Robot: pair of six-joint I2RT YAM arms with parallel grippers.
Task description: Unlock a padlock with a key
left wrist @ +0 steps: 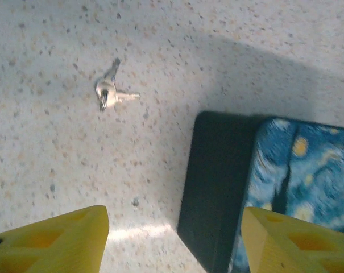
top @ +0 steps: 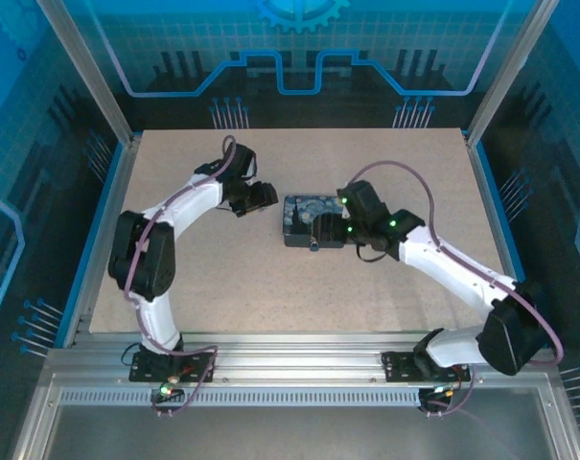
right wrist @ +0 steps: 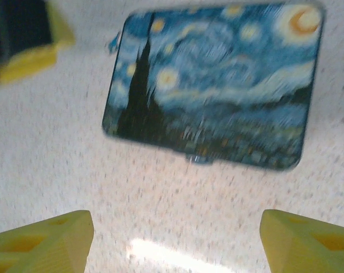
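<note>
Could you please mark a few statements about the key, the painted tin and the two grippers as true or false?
1. The key lies on the bare table, apart from the painted tin. True.
2. The left gripper holds the key. False: its fingers stand apart with nothing between them, and the key lies on the table ahead of them.
3. The tin's night-sky side faces up. True.
4. The right gripper is clamped on the tin. False: it is open, and the tin lies on the table beyond its fingertips.
5. Seen from above, the tin lies between the two grippers. True.
</note>
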